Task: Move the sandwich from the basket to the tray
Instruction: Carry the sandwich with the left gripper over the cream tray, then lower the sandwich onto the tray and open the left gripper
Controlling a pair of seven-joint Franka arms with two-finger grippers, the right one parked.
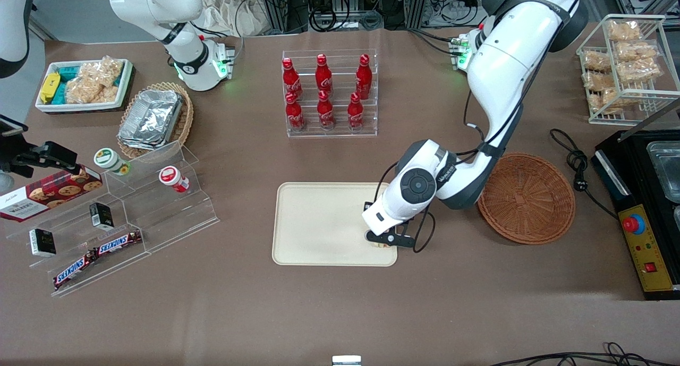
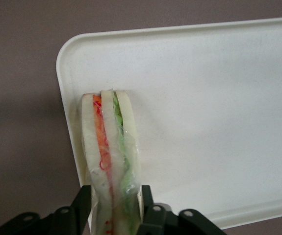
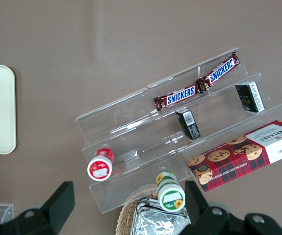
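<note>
your gripper has its jaws clamped on the sandwich, low over the tray corner at center frame. basket sits empty, center right. placing step: lower till it rests, then let go.

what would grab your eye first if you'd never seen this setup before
First the gripper over the tray corner nearest the basket, jaws shut on the sandwich, held on edge so its orange-red and green layers show. The basket beside the tray holds nothing. Then the six red cola bottles in their clear rack, farther from the front camera than the tray.
</note>
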